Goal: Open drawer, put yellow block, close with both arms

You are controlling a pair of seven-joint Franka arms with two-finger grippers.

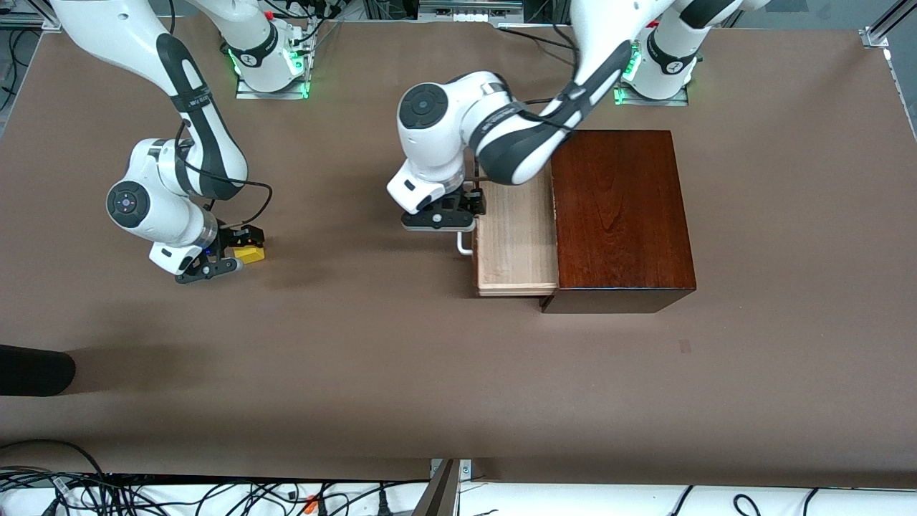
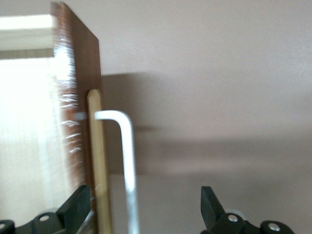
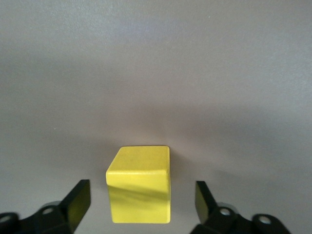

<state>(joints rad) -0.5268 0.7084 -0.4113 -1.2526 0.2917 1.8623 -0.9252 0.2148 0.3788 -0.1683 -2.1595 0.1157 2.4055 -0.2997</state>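
The yellow block [image 1: 250, 253] sits on the brown table toward the right arm's end. My right gripper [image 1: 240, 251] is down around it, open. In the right wrist view the block [image 3: 141, 187] stands between the fingertips [image 3: 78, 202] with a gap on each side. The drawer [image 1: 516, 236] is pulled out of the mahogany box [image 1: 620, 215], showing its pale wood tray. My left gripper [image 1: 467, 215] is at the drawer's front, open. In the left wrist view the white handle [image 2: 129, 165] and the dark drawer front [image 2: 90, 97] lie between its fingers [image 2: 212, 209], untouched.
A dark object [image 1: 32, 370] lies at the table's edge toward the right arm's end, nearer to the front camera. Cables [image 1: 143, 494] run along the near edge. Bare brown tabletop [image 1: 372, 344] spreads between the block and the box.
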